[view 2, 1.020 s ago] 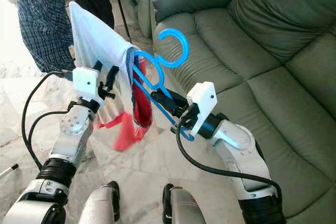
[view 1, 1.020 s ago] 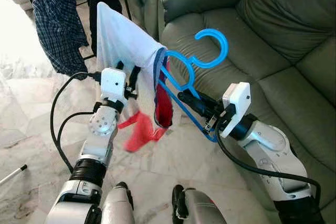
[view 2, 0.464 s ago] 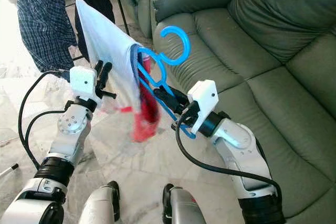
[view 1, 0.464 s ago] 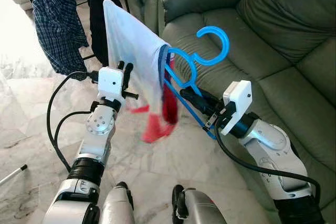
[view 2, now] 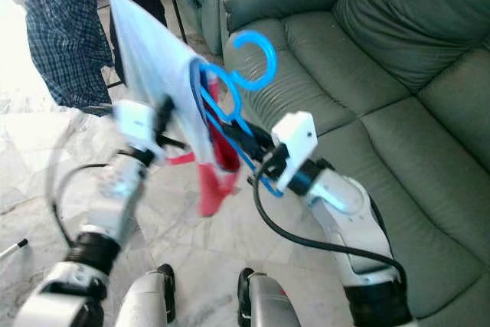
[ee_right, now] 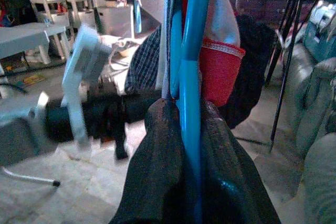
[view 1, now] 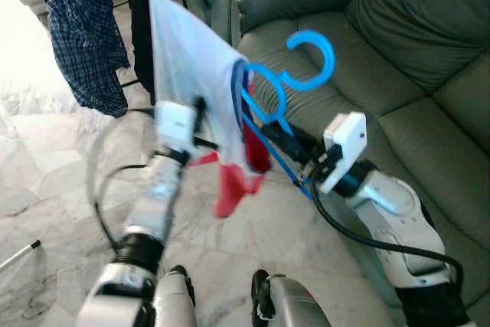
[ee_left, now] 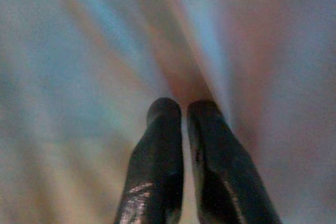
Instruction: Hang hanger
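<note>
The smooth blue plastic hanger (view 1: 269,124), draped in pale cloth (view 1: 191,74), was pinched by the right gripper (ee_right: 189,124); the left gripper (ee_left: 184,114) was pressed together against the cloth.

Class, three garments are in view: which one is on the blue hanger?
The white shirt with red trim, draped over the blue hanger clamped by the right end effector; the plaid shirt and dark garment hang behind.

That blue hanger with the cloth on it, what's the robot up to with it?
The robot is holding a blue hanger up in front of a green sofa. Its right end effector is clamped on the hanger's sloping shoulder. A white garment with red trim is draped over it, and the left end effector, fingers together, is against that fabric. A clothes rack with a checked shirt stands behind; the hanger isn't on it yet.
</note>
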Available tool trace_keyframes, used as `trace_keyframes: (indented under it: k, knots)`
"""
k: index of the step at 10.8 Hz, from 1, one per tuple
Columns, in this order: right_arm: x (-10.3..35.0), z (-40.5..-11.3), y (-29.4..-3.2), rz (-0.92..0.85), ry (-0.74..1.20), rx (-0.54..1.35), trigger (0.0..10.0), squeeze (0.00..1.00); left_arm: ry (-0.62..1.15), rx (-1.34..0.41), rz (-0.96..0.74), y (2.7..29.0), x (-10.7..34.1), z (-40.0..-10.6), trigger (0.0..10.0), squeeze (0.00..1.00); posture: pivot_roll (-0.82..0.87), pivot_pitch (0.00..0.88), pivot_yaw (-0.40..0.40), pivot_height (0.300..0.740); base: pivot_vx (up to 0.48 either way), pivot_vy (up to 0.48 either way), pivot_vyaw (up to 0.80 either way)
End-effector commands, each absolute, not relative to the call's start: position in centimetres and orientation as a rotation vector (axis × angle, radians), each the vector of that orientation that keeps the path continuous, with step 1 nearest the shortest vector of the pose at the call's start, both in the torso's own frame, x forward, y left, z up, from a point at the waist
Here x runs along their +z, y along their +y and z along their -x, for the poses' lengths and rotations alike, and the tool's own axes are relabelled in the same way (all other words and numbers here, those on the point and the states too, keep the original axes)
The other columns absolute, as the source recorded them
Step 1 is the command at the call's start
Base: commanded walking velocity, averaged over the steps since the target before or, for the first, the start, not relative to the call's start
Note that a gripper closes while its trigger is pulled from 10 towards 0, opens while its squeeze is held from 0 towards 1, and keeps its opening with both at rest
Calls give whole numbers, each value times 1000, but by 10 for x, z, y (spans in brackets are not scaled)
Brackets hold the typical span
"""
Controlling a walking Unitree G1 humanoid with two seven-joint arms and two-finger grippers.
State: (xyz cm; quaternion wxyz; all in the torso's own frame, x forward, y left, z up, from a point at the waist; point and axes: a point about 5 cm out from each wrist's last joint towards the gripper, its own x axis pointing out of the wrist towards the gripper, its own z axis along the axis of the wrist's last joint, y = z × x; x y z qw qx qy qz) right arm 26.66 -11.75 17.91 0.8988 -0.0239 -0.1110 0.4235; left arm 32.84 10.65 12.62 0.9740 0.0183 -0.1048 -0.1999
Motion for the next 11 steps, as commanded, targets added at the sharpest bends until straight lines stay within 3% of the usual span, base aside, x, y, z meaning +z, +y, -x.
trace_keyframes:
  k: [1, 8, 11]
  knots:
    - [184, -267, -117, 52, -266, 874, 10000, 0, -190, -448, -40, 103, 122, -324, 10000, 1000, -38, 209, -5, 740, 0, 0, 0]
    - [182, -273, -111, 54, -270, 903, 10000, 0, -190, -459, -88, 113, 125, -325, 10000, 1000, -22, 200, -5, 740, 0, 0, 0]
    - [182, -273, -109, 58, -277, 923, 10000, 0, -183, -525, -41, 97, 129, -322, 10000, 1000, -31, 200, -2, 740, 0, 0, 0]
